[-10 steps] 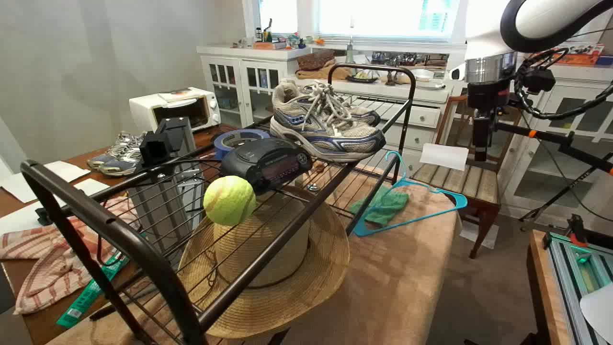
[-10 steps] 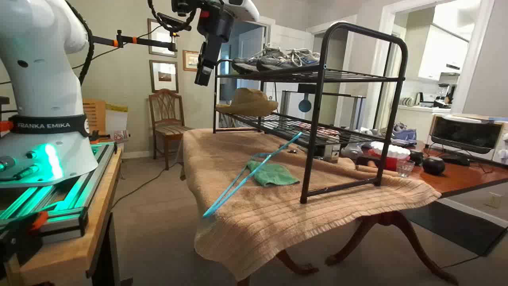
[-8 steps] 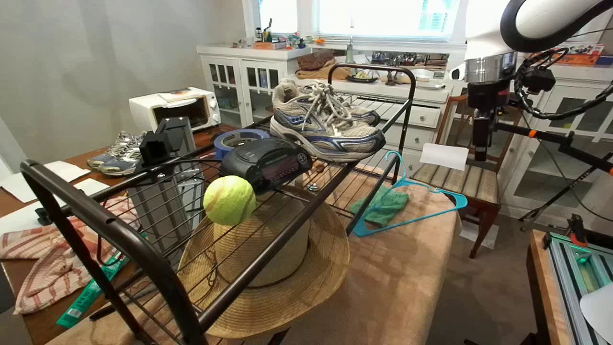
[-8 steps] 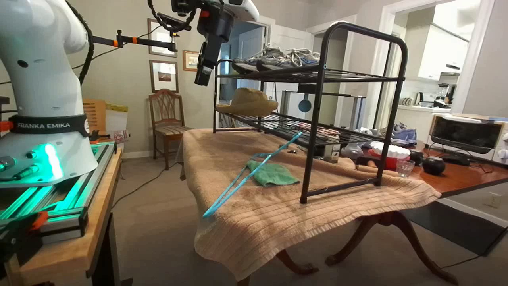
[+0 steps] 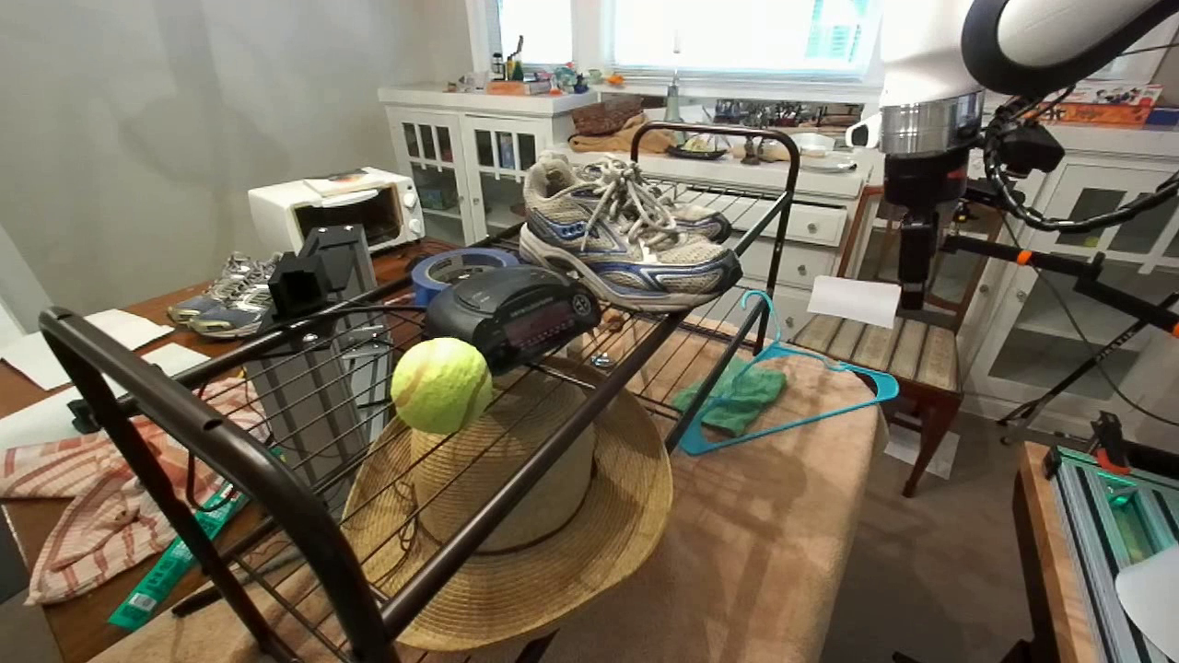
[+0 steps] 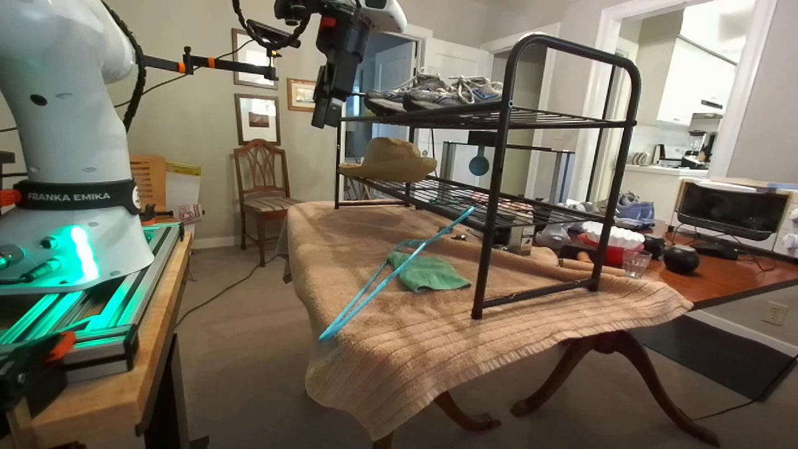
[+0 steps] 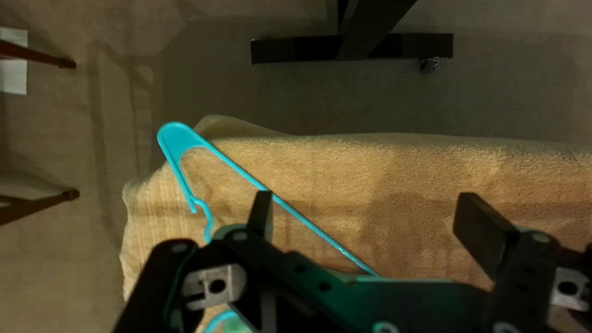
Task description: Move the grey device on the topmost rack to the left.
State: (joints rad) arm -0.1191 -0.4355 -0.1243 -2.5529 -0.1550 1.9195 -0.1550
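Note:
The grey device (image 5: pixel 511 318) is a dark, rounded clock radio lying on the topmost rack (image 5: pixel 516 491), between the tennis ball (image 5: pixel 442 385) and the sneakers (image 5: pixel 631 244). In an exterior view the rack (image 6: pixel 458 115) is seen from its other side; the device does not show there, with the sneakers (image 6: pixel 430 96) in front. My gripper (image 5: pixel 912 295) hangs in the air off the rack's long side, apart from the device. It also shows left of the rack (image 6: pixel 327 118). In the wrist view my gripper (image 7: pixel 365 203) is open and empty; the device is out of view.
A blue tape roll (image 5: pixel 431 290) lies behind the device. A straw hat (image 5: pixel 589 589) sits on the lower shelf (image 6: pixel 449 193). A blue hanger (image 6: pixel 399 271) and green cloth (image 6: pixel 430 273) lie on the towel-covered table (image 6: pixel 374 374). The hanger (image 7: pixel 231 164) shows below my fingers.
My gripper has moved slightly toward the rack: left in one exterior picture, right and a little up in another, with a slight turn. The device, ball and sneakers have not moved.

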